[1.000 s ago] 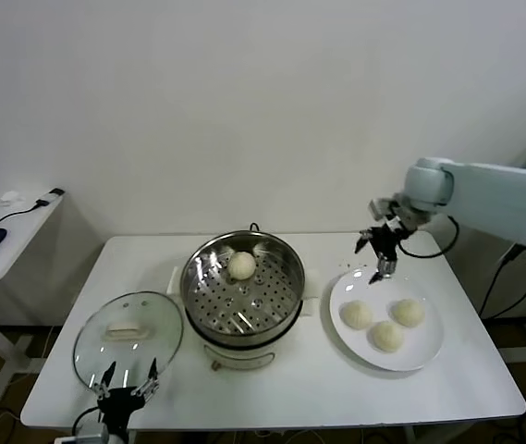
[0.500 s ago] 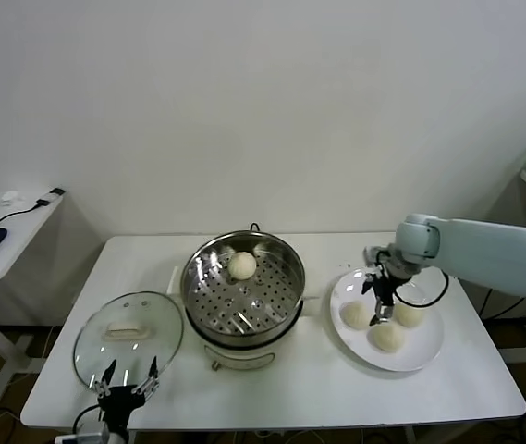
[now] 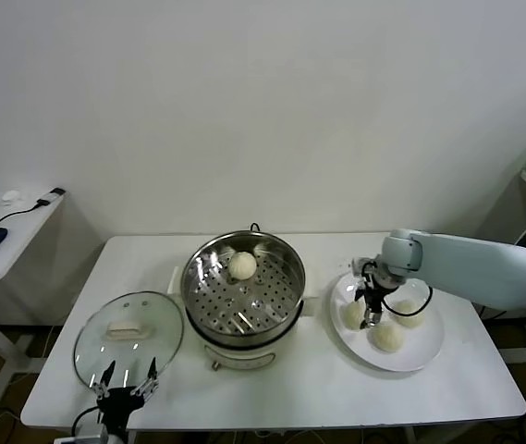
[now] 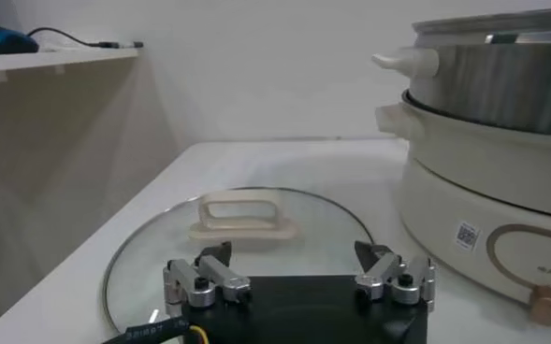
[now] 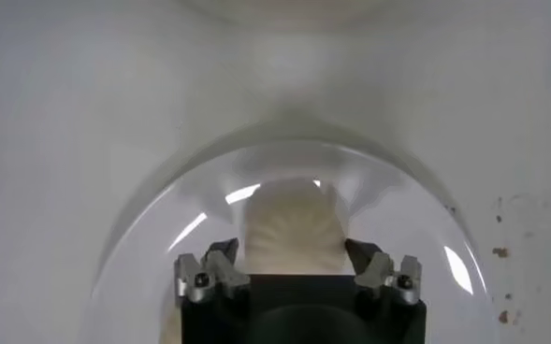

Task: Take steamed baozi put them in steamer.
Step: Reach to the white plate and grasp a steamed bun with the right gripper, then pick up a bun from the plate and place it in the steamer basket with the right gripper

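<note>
Cream pleated baozi (image 5: pixel 294 234), domed, sat between your right gripper's (image 5: pixel 296 262) parted jaws on glossy white plate (image 3: pixel 420 356); grip unclear; left gripper (image 4: pixel 298 279) gaped.

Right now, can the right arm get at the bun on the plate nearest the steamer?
Probably yes. The right end effector sits directly over that bun, one finger either side in the wrist view, nothing else between them.

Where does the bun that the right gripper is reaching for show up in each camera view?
Head view: the bun lies on the white plate, leftmost of three, beneath the right gripper.
Left wrist view: not in it.
Right wrist view: bun between the fingers.
Shared landmark: the plate.
</note>
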